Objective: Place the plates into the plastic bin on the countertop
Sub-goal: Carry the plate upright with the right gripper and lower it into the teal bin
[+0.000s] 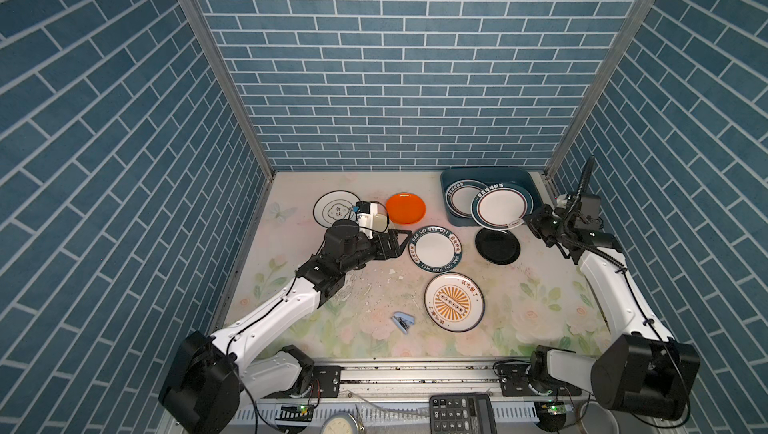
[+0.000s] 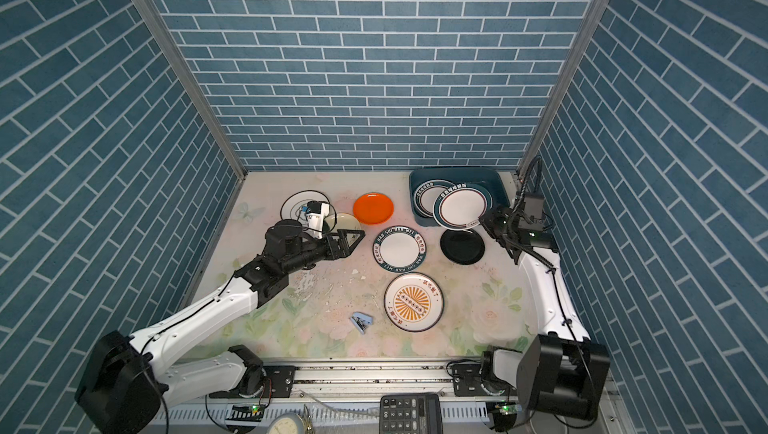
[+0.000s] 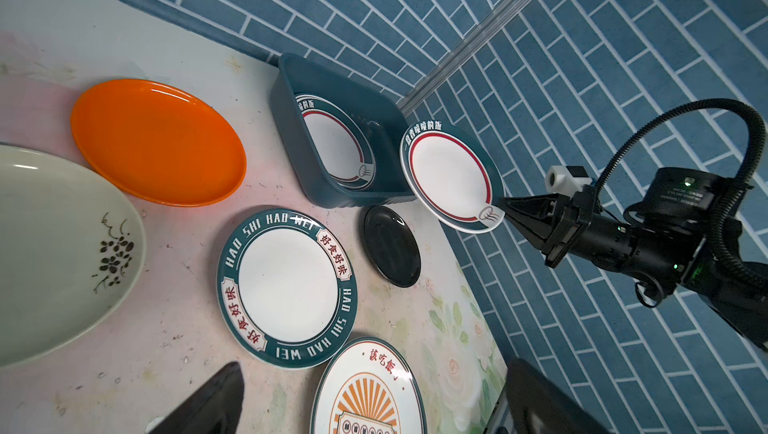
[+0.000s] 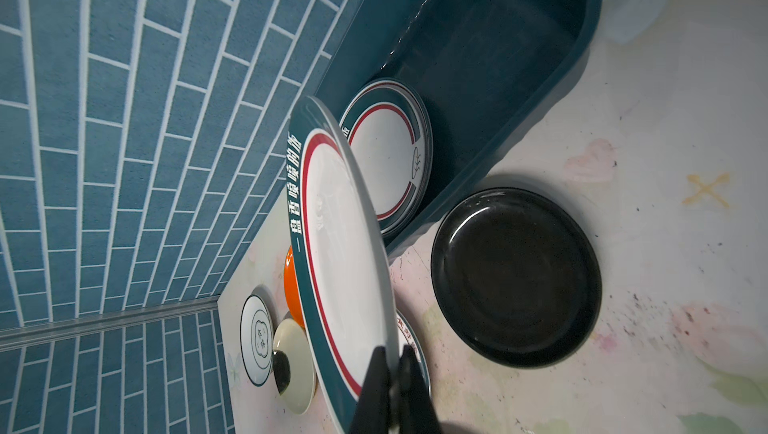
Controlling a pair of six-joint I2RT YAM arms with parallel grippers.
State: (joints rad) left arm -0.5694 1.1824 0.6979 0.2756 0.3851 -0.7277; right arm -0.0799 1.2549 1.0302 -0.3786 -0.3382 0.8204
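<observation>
Bin: the plastic bin (image 1: 486, 170) sits in the far right corner of the tabletop (image 1: 532, 319), upper right of the floral surface in both top views.
Done: one teal-rimmed plate (image 1: 457, 199) lies inside at the bin's left end. Its edge looks layered in the right wrist view, so there may be more beneath; I can't tell.
In hand: the right pincer (image 1: 524, 220) is nipped tight on the rim of the held plate (image 1: 500, 205). The plate is tilted, hangs over the bin's near right corner and is not yet down.
Left pincer (image 1: 401, 244): spread wide and empty, hovering between the cream plate (image 2: 347, 222) and the lettered plate (image 1: 435, 248).
Left to do: six plates lie on the tabletop. They are those two, the line-drawn white plate (image 1: 332, 211), the orange plate (image 1: 405, 208), the black plate (image 1: 497, 246) and the sunburst plate (image 1: 454, 302).
In the way: the black plate lies just beside the bin's near wall, under the held plate. The bin's other end looks bare, but the spot to lower into is probably on top of the plate inside.
Strays: a blue stapler (image 1: 403, 321) and white chips (image 1: 390, 271) mid-surface, and a calculator (image 1: 461, 413) at the lower edge, off the surface.
</observation>
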